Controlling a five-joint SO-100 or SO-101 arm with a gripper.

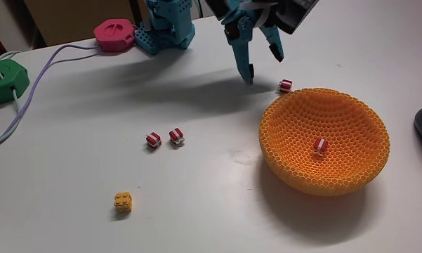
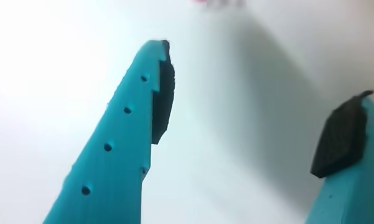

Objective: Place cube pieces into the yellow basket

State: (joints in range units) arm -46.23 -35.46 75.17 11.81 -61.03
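Trouble is looming as the teal two-finger gripper [image 1: 265, 67], gaping wide and carrying nothing, risks knocking the tiny red-and-white striped cube [image 1: 286, 86] just beyond its fingertips against the orange-yellow honeycomb-mesh basket [image 1: 295, 119].

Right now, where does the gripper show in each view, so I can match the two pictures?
Fixed view: the gripper hangs open at top centre, just left of the striped cube beside the yellow basket.
Wrist view: the gripper has teal fingers rising from the bottom edge, wide apart.
Shared landmark: the white table beneath it.
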